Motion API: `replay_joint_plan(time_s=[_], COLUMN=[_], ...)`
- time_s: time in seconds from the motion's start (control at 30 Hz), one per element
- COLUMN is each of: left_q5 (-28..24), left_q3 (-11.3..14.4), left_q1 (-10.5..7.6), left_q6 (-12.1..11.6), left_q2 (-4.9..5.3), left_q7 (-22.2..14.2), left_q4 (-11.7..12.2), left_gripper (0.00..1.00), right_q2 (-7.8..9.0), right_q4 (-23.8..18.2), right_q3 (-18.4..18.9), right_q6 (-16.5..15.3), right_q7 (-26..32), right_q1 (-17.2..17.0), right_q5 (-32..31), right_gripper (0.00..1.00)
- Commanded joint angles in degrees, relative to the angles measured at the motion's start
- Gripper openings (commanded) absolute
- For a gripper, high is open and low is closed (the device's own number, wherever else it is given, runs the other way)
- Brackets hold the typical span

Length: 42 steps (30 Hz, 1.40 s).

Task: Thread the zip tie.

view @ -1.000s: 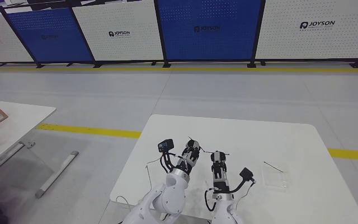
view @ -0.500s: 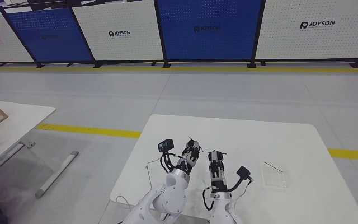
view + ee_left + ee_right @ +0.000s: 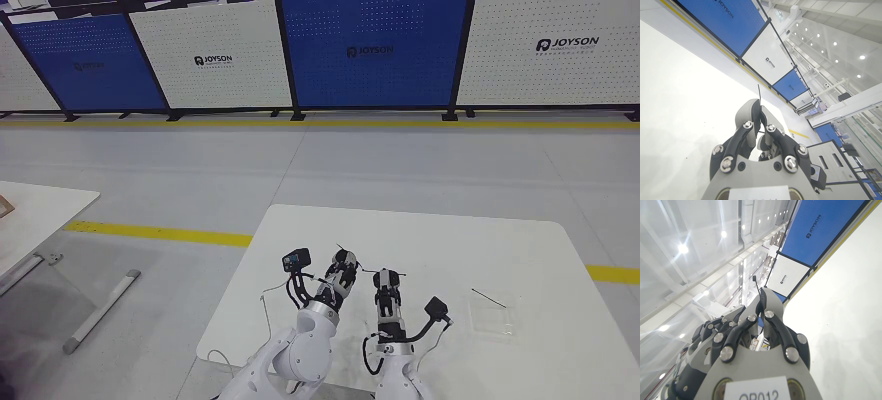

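Observation:
A thin black zip tie is held in each gripper, a little above the white table (image 3: 480, 240) nearer its back edge. My left gripper (image 3: 759, 106) is shut on one tie's plain tail (image 3: 759, 91), which sticks out past the fingertips. My right gripper (image 3: 761, 295) is shut on the other tie, with the small square head (image 3: 754, 278) poking out beyond its pads. From the top, the left gripper (image 3: 345, 262) and the right gripper (image 3: 385, 277) sit close side by side. The stretches of the ties between them are barely visible.
A clear shallow tray (image 3: 495, 318) lies on the table to the right of the arms, with a spare black zip tie (image 3: 490, 297) at its far edge. Blue and white partition panels (image 3: 370, 50) stand across the floor behind.
The right arm has shifted slightly towards the left gripper. Both grippers keep their hold on the zip ties.

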Motion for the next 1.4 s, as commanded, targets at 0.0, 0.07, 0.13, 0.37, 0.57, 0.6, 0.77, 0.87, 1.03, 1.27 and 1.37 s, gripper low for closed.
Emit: replay_joint_plan(time_s=[0.0, 0.07, 0.13, 0.37, 0.57, 0.6, 0.77, 0.87, 1.03, 1.27, 1.37], left_q5=[0.00, -0.99, -2.76, -4.46, -6.14, -6.15, -6.87, -6.05, -3.88, 1.92, 3.09], left_q3=[0.00, -0.25, -0.64, -1.01, -1.15, -1.18, -1.37, -1.32, -1.32, 0.18, 0.58], left_q1=[0.00, 0.03, 0.02, 0.16, 0.38, 0.42, 0.73, 0.79, 0.74, 0.47, 0.35], left_q6=[0.00, -0.44, -0.86, -1.47, -2.49, -2.60, -2.96, -2.83, -2.42, -2.83, -2.89], left_q2=[0.00, -0.07, -0.23, -0.46, -0.76, -0.79, -0.89, -0.94, -1.05, -1.19, -1.24], left_q7=[0.00, 0.05, 0.25, -0.71, 0.02, -0.04, -0.62, -0.25, 1.42, 3.06, 2.69], left_q4=[0.00, 0.05, -0.01, -0.30, -0.88, -0.92, -1.11, -1.07, -0.49, 0.94, 1.27], left_gripper=[0.00, 0.00, 0.00, 0.00, 0.00, 0.00, 0.00, 0.00, 0.00, 0.00, 0.00], right_q2=[0.00, 0.02, 0.13, 0.25, 0.34, 0.36, 0.38, 0.41, 0.75, 1.29, 1.35], right_q4=[0.00, -0.15, -0.71, -1.89, -1.70, -1.57, -1.29, -1.28, -2.58, -3.69, -3.48], right_q3=[0.00, 0.05, 0.40, 0.58, 0.61, 0.64, 0.47, 0.36, 0.64, 1.00, 1.11], right_q6=[0.00, 0.11, -0.11, -1.33, -1.33, -1.33, -1.33, -1.33, -1.33, -1.33, -1.33], right_q7=[0.00, 0.43, 2.11, 3.72, 3.46, 3.45, 3.26, 2.39, -0.51, -1.20, -0.63], right_q1=[0.00, -0.06, -0.24, -0.50, -0.42, -0.35, -0.20, -0.14, -1.31, -2.53, -2.57], right_q5=[0.00, 0.05, 0.61, 0.90, 0.85, 0.96, 1.28, 1.62, 0.93, -0.66, -0.58], right_gripper=[0.00, 0.00, 0.00, 0.00, 0.00, 0.00, 0.00, 0.00, 0.00, 0.00, 0.00])
